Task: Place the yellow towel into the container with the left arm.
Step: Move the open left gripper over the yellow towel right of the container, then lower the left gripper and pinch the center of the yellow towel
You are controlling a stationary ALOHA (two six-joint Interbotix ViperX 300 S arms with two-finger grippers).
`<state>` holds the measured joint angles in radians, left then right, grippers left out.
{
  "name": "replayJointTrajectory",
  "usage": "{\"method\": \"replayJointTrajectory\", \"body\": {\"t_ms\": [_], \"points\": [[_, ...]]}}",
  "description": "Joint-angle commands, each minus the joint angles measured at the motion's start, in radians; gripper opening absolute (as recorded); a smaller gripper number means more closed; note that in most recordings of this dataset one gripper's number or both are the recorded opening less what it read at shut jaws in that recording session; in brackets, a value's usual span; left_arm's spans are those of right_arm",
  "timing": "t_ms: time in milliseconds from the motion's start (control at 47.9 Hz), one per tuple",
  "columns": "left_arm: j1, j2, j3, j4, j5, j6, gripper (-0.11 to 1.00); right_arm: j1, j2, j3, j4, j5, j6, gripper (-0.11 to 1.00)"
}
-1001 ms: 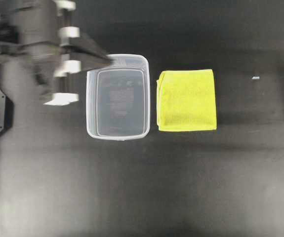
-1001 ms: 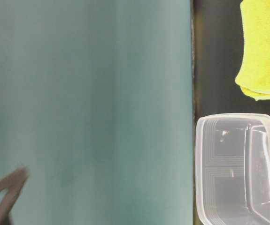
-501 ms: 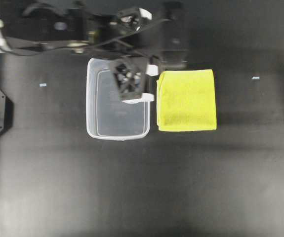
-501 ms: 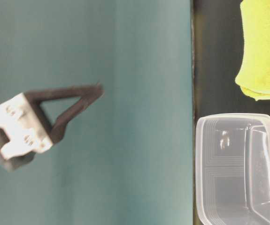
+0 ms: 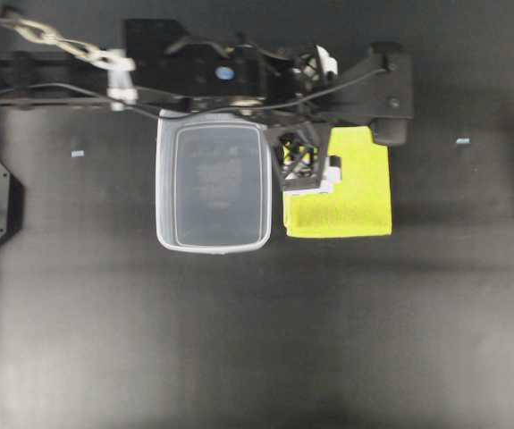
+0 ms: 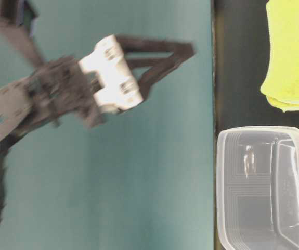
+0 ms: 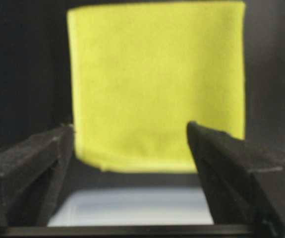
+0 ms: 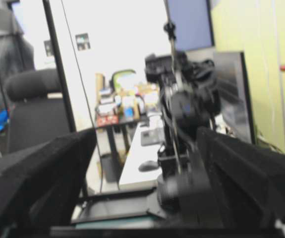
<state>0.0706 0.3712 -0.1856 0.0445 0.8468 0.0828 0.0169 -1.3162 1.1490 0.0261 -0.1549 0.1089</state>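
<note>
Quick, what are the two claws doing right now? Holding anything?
Left gripper: open, holding nothing, above the near edge of the yellow towel.
Right gripper: open, holding nothing, pointing out at the room.

A black worktop (image 5: 265,340) carries two small pale flecks (image 5: 78,154); an office chair (image 8: 30,109) stands beyond.
</note>
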Motion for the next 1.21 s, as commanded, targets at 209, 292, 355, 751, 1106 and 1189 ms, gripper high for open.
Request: {"method": "replayJointTrajectory", "body": {"t_ms": [209, 292, 355, 751, 1106, 1189], "points": [[-0.014, 0.163, -0.084, 0.003, 0.002, 0.000, 0.91, -0.002, 0.008, -0.014, -0.002, -0.012, 0.003, 0.79], [-0.021, 0.192, -0.083, 0.003, 0.002, 0.000, 0.91, -0.002, 0.008, -0.014, -0.002, -0.012, 0.002, 0.79], [-0.023, 0.212, -0.080, 0.003, -0.002, 0.000, 0.91, -0.003, 0.008, -0.014, -0.002, -0.012, 0.003, 0.79], [-0.041, 0.278, -0.072, 0.003, -0.008, 0.063, 0.89, -0.002, 0.006, -0.015, -0.002, -0.020, 0.003, 0.79], [-0.054, 0.275, -0.081, 0.002, 0.038, 0.069, 0.18, -0.002, 0.003, -0.018, -0.002, -0.031, -0.002, 0.79], [-0.051, 0.261, -0.107, 0.003, 0.048, 0.072, 0.07, -0.002, -0.003, -0.018, -0.002, -0.040, -0.006, 0.79]]}}
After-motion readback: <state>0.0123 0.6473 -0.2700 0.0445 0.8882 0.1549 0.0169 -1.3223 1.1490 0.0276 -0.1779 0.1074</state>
